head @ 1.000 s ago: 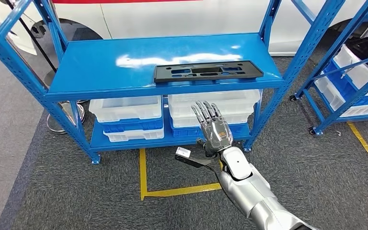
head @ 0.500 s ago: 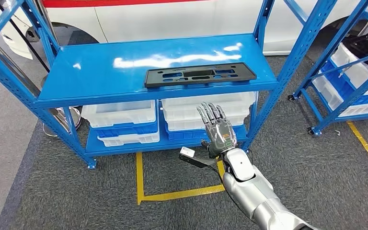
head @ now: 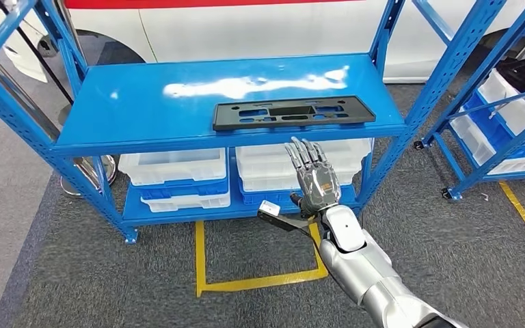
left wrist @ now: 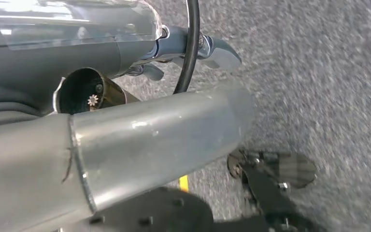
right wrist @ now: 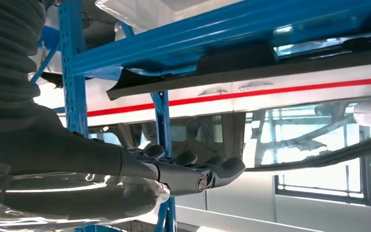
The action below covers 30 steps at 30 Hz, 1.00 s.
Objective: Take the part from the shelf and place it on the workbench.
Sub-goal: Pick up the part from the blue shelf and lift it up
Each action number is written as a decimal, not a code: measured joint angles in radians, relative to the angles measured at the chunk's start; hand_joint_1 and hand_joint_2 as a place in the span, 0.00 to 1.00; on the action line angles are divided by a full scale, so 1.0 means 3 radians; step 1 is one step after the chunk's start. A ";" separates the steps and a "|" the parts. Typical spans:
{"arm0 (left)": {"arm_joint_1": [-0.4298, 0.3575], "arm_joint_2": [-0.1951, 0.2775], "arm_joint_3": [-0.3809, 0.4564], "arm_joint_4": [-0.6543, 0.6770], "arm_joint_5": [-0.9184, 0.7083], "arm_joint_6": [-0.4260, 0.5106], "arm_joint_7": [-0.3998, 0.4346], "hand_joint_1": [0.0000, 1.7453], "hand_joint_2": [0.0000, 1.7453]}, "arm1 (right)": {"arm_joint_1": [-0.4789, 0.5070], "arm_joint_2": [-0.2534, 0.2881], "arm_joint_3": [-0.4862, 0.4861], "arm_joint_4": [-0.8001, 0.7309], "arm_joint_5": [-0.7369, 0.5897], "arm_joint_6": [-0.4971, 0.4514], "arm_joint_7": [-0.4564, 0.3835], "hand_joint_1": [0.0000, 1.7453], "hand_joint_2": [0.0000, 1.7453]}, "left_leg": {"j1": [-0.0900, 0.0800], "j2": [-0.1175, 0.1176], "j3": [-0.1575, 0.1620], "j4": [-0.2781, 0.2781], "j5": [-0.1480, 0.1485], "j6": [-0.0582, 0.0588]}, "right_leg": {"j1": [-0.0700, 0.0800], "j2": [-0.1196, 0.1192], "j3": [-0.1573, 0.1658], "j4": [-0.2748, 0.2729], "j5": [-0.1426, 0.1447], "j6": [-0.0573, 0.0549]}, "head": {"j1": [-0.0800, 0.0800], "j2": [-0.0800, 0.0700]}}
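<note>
one part, not yet gripped: right hand in front of the shelf edge.

head view: the black part (head: 292,113) lies flat near the front edge of the top deck of the blue shelf (head: 143,102). the right hand (head: 312,179) is raised in front of the white bins (head: 175,167) on the lower level, fingers extended and apart, holding nothing, in front of the part and clear of it. left wrist view: grey carpet (left wrist: 328,72) and the arm's own casing; whether the left hand is open or closed cannot be told. right wrist view: the right hand's fingers (right wrist: 222,169) lie straight above the level of the shelf deck. risk, as a judgement: a reach forward and down may strike the deck's front edge; a thin flat part gives little purchase and may slide back or tip off the front if pushed.
</note>
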 joint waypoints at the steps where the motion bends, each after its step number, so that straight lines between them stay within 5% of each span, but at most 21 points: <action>1: 0.0001 -0.0002 -0.0001 0.0000 -0.0007 -0.0003 0.0001 0.00 0.00 | 0.0004 -0.0001 0.0000 0.0000 -0.0001 -0.0004 -0.0009 0.00 1.00 | -0.0003 -0.0001 -0.0001 0.0003 -0.0012 -0.0022 | 0.0010 0.0002 0.0030 -0.0070 -0.0006 -0.0015 | 0.0001 0.0000; 4: 0.0004 -0.0003 -0.0002 0.0001 -0.0016 -0.0005 -0.0006 0.00 0.00 | 0.0017 -0.0005 -0.0001 -0.0006 -0.0009 -0.0008 -0.0022 0.00 1.00 | 0.0000 0.0002 0.0006 0.0001 -0.0039 -0.0080 | 0.0015 0.0016 0.0061 -0.0112 -0.0049 -0.0082 | 0.0000 0.0000; 6: 0.0003 -0.0003 -0.0002 0.0000 -0.0019 -0.0006 -0.0009 0.00 0.00 | 0.0013 -0.0007 -0.0001 -0.0015 -0.0019 -0.0008 -0.0028 0.00 1.00 | 0.0005 0.0005 -0.0070 0.0183 -0.0135 -0.0105 | 0.0005 0.0016 0.0107 -0.0134 -0.0069 -0.0133 | -0.0001 0.0000; 8: 0.0001 -0.0002 -0.0002 0.0000 -0.0025 -0.0009 -0.0010 0.00 0.00 | 0.0016 -0.0004 -0.0001 -0.0018 -0.0024 -0.0006 -0.0040 0.00 1.00 | 0.0007 0.0007 -0.0310 0.0622 -0.0296 -0.0117 | 0.0015 0.0010 0.0150 -0.0140 -0.0102 -0.0170 | -0.0002 0.0000; 10: 0.0007 -0.0002 -0.0003 0.0001 -0.0030 -0.0010 -0.0008 0.00 0.00 | 0.0037 -0.0003 -0.0001 -0.0018 -0.0021 -0.0005 -0.0048 0.00 1.00 | 0.0006 0.0007 -0.0543 0.0961 -0.0337 -0.0117 | 0.0033 0.0011 0.0196 -0.0139 -0.0141 -0.0186 | -0.0002 0.0000; 12: 0.0013 -0.0002 -0.0003 0.0001 -0.0039 -0.0012 -0.0005 0.00 0.00 | 0.0050 -0.0001 -0.0001 -0.0018 -0.0016 -0.0005 -0.0048 0.00 1.00 | 0.0002 0.0007 -0.0559 0.0832 -0.0123 -0.0093 | 0.0048 0.0018 0.0260 -0.0139 -0.0188 -0.0188 | -0.0002 0.0000; 14: 0.0011 0.0000 -0.0003 0.0001 -0.0052 -0.0013 -0.0001 0.00 0.00 | 0.0047 0.0004 -0.0001 -0.0018 -0.0011 -0.0005 -0.0048 0.00 1.00 | -0.0019 0.0007 -0.0415 0.0413 0.0157 -0.0041 | 0.0062 0.0021 0.0326 -0.0139 -0.0241 -0.0177 | 0.0000 0.0000; 15: 0.0009 0.0001 -0.0003 0.0001 -0.0058 -0.0014 0.0001 0.00 0.00 | 0.0044 0.0007 -0.0001 -0.0018 -0.0009 -0.0006 -0.0048 0.00 1.00 | -0.0031 0.0008 -0.0340 0.0238 0.0221 -0.0016 | 0.0066 0.0025 0.0342 -0.0137 -0.0263 -0.0165 | -0.0001 0.0000; 21: 0.0006 0.0006 -0.0007 0.0003 -0.0064 -0.0015 0.0022 0.00 0.00 | 0.0040 0.0021 -0.0001 -0.0026 0.0004 -0.0011 -0.0059 0.00 1.00 | -0.0019 0.0004 -0.0184 -0.0008 0.0159 0.0042 | 0.0062 0.0014 0.0296 -0.0028 -0.0372 -0.0059 | 0.0008 0.0000; 25: 0.0002 0.0008 -0.0007 0.0003 -0.0063 -0.0019 0.0025 0.00 0.00 | 0.0071 0.0021 -0.0001 -0.0028 0.0015 -0.0008 -0.0085 0.00 1.00 | -0.0011 0.0000 -0.0101 -0.0027 0.0092 0.0081 | 0.0028 0.0011 -0.0185 0.0694 -0.0547 -0.0010 | 0.0015 0.0000; 27: 0.0011 0.0008 -0.0007 0.0003 -0.0061 -0.0021 0.0028 0.00 0.00 | 0.0100 0.0027 -0.0001 -0.0029 0.0030 0.0000 -0.0125 0.00 1.00 | -0.0006 -0.0007 -0.0030 -0.0022 0.0035 0.0070 | 0.0003 0.0008 -0.0254 0.0641 -0.0356 0.0002 | 0.0015 0.0000; 29: 0.0019 0.0007 -0.0006 0.0004 -0.0059 -0.0021 0.0030 0.00 0.00 | 0.0110 0.0039 0.0000 -0.0029 0.0043 0.0017 -0.0155 0.00 1.00 | -0.0004 -0.0009 0.0047 -0.0012 -0.0034 0.0038 | -0.0010 0.0001 -0.0134 0.0252 -0.0059 0.0003 | 0.0015 0.0000; 30: 0.0017 0.0007 -0.0006 0.0004 -0.0059 -0.0021 0.0030 0.00 0.00 | 0.0112 0.0049 0.0005 -0.0031 0.0045 0.0029 -0.0168 0.00 1.00 | -0.0007 -0.0011 0.0070 -0.0004 -0.0064 0.0016 | -0.0006 -0.0002 -0.0065 0.0080 0.0016 -0.0003 | 0.0015 0.0000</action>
